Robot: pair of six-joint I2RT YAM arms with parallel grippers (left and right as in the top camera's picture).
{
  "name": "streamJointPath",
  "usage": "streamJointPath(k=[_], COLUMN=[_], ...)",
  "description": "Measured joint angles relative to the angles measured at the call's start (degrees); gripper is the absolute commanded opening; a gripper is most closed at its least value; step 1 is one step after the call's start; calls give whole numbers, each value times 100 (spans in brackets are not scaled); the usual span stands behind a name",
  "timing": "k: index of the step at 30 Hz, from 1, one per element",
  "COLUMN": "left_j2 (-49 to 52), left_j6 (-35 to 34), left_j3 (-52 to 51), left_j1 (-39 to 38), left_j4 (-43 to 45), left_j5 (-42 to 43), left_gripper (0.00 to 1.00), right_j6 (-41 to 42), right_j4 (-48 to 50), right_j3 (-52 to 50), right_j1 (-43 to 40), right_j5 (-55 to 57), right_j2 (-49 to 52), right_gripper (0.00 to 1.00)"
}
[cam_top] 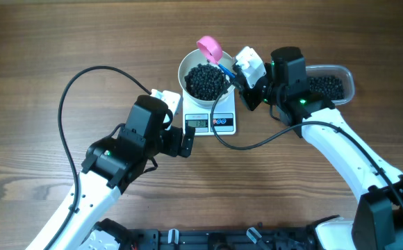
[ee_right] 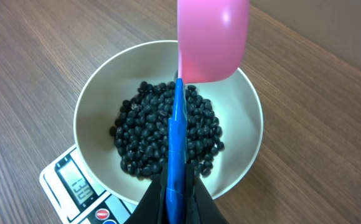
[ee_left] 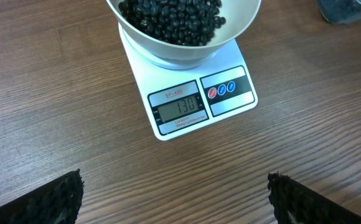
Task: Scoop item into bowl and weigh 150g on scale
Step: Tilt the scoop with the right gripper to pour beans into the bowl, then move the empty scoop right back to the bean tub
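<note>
The white bowl (cam_top: 183, 73) stands on the small white scale (cam_top: 210, 123), and the item, black beans (cam_top: 205, 81), fills its bottom. The scale's display (ee_left: 179, 106) reads 130. My right gripper (cam_top: 236, 73) is shut on the blue handle (ee_right: 178, 137) of a pink scoop (ee_right: 213, 37). The scoop hangs tilted over the bowl's (ee_right: 249, 118) far rim, above the beans (ee_right: 149, 137). My left gripper (ee_left: 175, 199) stands open over bare table in front of the scale (ee_left: 230, 102), with nothing between its fingers (ee_left: 56, 202).
A clear plastic tub (cam_top: 330, 85) with more black beans lies to the right of the bowl, partly behind my right arm. The left arm's black cable (cam_top: 69, 90) loops over the table at the left.
</note>
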Motion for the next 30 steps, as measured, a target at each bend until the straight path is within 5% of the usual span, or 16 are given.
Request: streamJointPath(k=[18, 30], left_j2=[0, 0], left_j6=[0, 0], left_j3=[0, 0], left_j1=[0, 0], left_j4=[0, 0], left_j5=[0, 0], left_gripper=[100, 100], right_j6=[678, -468], right_j4=[-50, -138], right_j3=[0, 0], right_j1=[2, 437], right_j5=[-4, 1416], right_j2=[0, 0], right_gripper=[4, 4])
